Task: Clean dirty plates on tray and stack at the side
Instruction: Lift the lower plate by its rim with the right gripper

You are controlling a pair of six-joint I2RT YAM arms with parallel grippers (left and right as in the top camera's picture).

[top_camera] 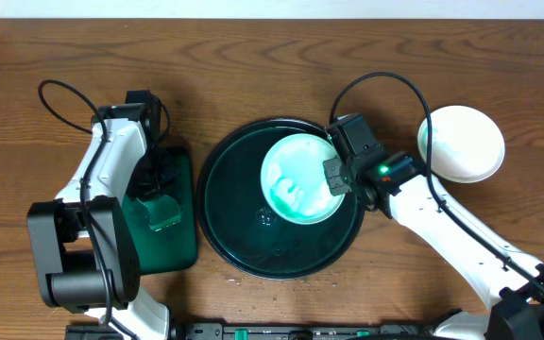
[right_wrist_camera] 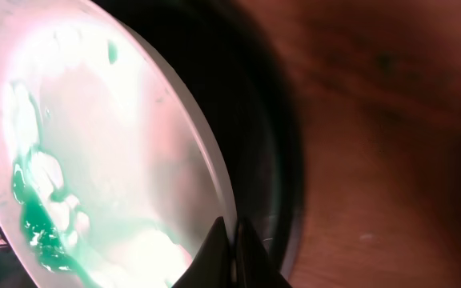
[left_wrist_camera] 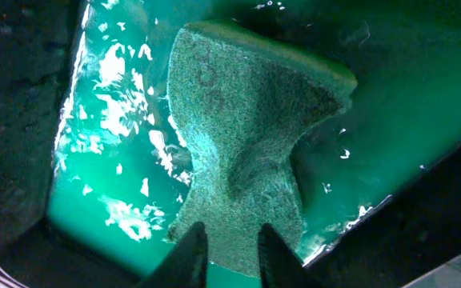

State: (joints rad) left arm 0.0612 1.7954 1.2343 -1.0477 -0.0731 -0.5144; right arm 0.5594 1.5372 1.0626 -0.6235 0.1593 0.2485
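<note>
A white plate (top_camera: 298, 177) smeared with green liquid is held up over the round dark tray (top_camera: 225, 203) at the table's middle. My right gripper (top_camera: 338, 176) is shut on the plate's right rim; in the right wrist view the plate (right_wrist_camera: 94, 152) is tilted and the fingers (right_wrist_camera: 232, 240) pinch its edge. My left gripper (top_camera: 156, 194) reaches down into a dark green tub (top_camera: 182, 241) of green water. In the left wrist view its fingers (left_wrist_camera: 229, 240) are parted at a green sponge (left_wrist_camera: 246, 136) lying in the water.
A clean white plate (top_camera: 461, 142) sits on the wooden table at the right. The tub stands left of the tray. Black cables loop above both arms.
</note>
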